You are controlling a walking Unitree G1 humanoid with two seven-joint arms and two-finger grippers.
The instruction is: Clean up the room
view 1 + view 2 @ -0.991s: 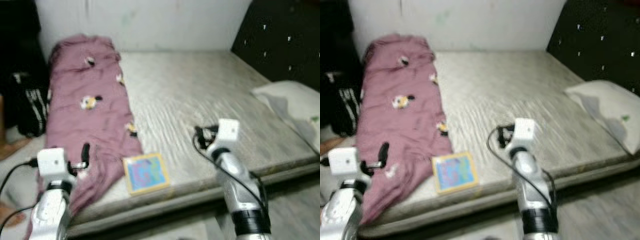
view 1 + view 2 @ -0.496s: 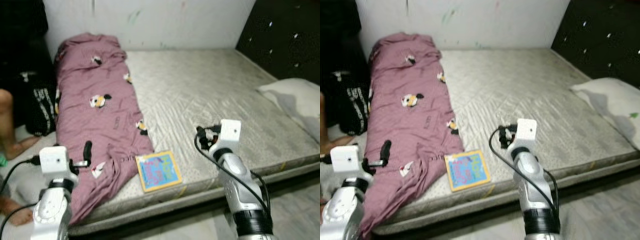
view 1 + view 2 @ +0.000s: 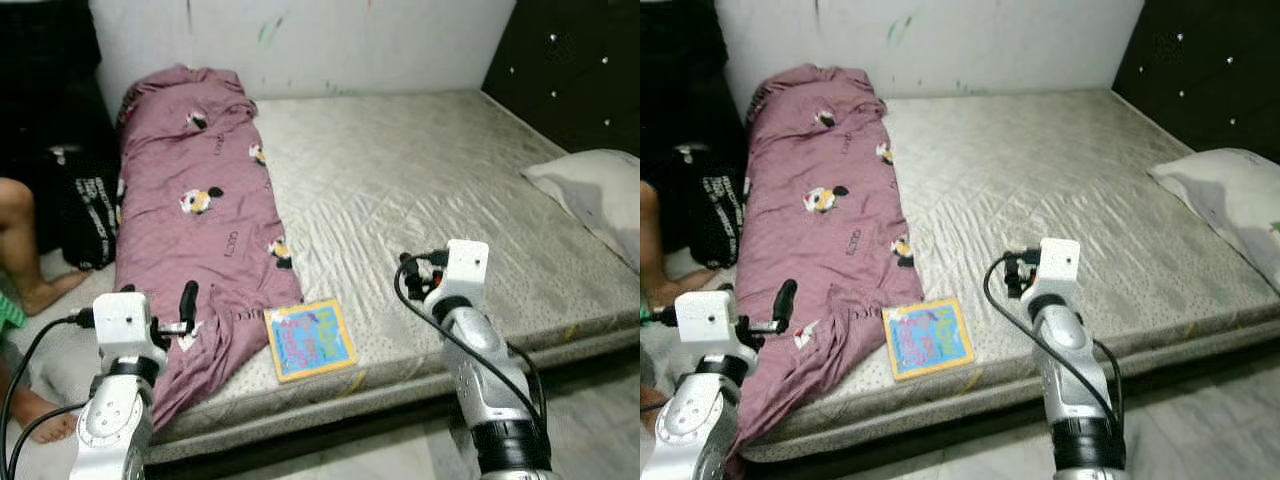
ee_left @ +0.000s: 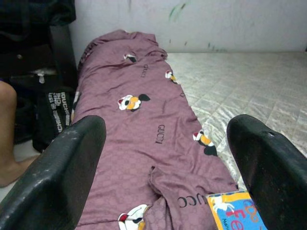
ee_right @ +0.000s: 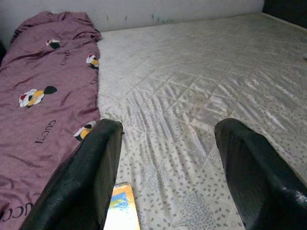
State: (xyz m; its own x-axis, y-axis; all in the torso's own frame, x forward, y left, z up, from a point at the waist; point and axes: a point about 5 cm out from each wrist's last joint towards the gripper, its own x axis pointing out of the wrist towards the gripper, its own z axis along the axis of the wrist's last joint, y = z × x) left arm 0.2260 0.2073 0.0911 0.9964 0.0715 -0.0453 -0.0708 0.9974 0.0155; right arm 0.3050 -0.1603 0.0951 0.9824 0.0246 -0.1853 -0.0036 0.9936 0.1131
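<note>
While both claws, left (image 4: pixel 165 158) and right (image 5: pixel 168 167), hover released, purple blanket (image 3: pixel 195 215) runs lengthwise toward wall along mattress (image 3: pixel 420 200).

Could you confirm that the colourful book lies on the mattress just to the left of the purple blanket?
Not quite: the colourful book lies on the mattress just to the right of the purple blanket, as the left eye view shows.

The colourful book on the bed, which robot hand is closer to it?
Right, though it's close. The left gripper hovers over the purple blanket beside the book; the right gripper hovers over bare mattress on its other side.
</note>
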